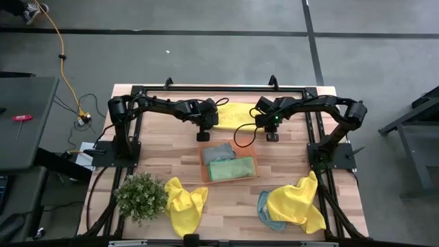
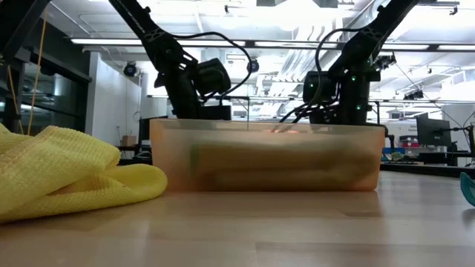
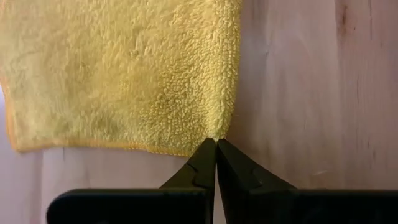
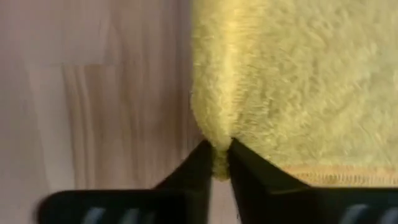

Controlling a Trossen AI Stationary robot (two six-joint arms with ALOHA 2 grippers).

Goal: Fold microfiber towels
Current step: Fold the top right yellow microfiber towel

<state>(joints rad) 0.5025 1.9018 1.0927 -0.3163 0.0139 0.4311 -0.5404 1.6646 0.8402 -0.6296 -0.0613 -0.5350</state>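
Yellow microfiber towel (image 1: pixel 233 113): fuzzy looped pile, stitched hem, lying flat at the far middle of the pale wood counter (image 1: pixel 288 171); likely light, limp and non-slip, best taken at corners. Left gripper (image 3: pixel 216 146) fingers closed on one corner, right gripper (image 4: pixel 221 158) fingers pinching the other. Folded grey and green towels sit in the orange tray (image 1: pixel 255 152).

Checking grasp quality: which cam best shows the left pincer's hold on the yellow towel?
Left wrist view: the left pincer is shut on the corner of the yellow towel, seen close up. The high view shows that towel between the arms, the grip hidden. In the low view the orange bin blocks it.
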